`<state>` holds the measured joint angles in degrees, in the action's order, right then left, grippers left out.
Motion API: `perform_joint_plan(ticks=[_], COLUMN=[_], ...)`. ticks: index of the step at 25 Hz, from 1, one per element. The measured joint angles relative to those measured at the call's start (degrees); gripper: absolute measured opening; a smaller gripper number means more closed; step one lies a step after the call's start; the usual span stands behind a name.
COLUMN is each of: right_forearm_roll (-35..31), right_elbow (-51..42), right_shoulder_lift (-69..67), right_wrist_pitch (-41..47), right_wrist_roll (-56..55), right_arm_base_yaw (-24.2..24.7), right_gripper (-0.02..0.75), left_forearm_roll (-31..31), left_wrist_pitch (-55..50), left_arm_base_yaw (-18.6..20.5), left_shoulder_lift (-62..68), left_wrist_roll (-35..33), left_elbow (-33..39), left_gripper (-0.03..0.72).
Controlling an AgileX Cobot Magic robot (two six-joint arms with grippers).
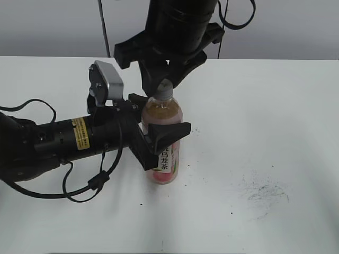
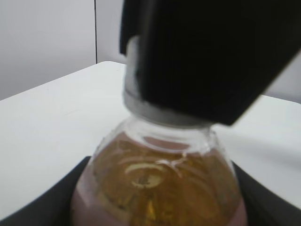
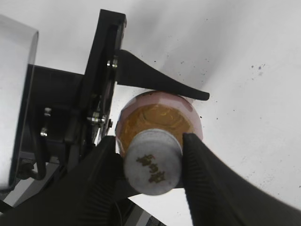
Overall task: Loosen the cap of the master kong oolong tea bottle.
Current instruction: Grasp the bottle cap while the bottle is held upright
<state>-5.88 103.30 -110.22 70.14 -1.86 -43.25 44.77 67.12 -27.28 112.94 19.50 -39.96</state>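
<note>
White table (image 1: 275,106) with grey scuff marks (image 1: 265,193), pale grey wall (image 1: 53,26) behind.

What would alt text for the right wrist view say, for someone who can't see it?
Seen from above, the right hand is part open around the cap of the master kong oolong tea bottle, one dark finger on each side. The left hand clamps the bottle's body below, on the white table.
</note>
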Motion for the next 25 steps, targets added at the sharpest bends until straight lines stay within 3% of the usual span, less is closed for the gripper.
perform_joint_plan(ticks=[13,18,25], right_forearm_roll=[-0.2,0.2,0.2], right_elbow=[-2.0,-2.0,-2.0], right_shoulder_lift=[0.5,1.7,1.7], right_wrist_pitch=[-0.1,-0.1,-0.1], right_wrist_roll=[0.0,0.0,1.9], right_arm_base_yaw=[0.0,0.0,0.0], right_gripper=[0.344,0.279,0.272], left_forearm_roll=[0.0,0.1,0.1], left_wrist_pitch=[0.0,0.0,0.0], left_arm_base_yaw=[0.0,0.0,0.0], left_shoulder_lift=[0.0,0.0,0.0], left_wrist_roll=[0.0,0.0,0.0], left_elbow=[0.0,0.0,0.0], left_gripper=[0.446,0.446,0.446])
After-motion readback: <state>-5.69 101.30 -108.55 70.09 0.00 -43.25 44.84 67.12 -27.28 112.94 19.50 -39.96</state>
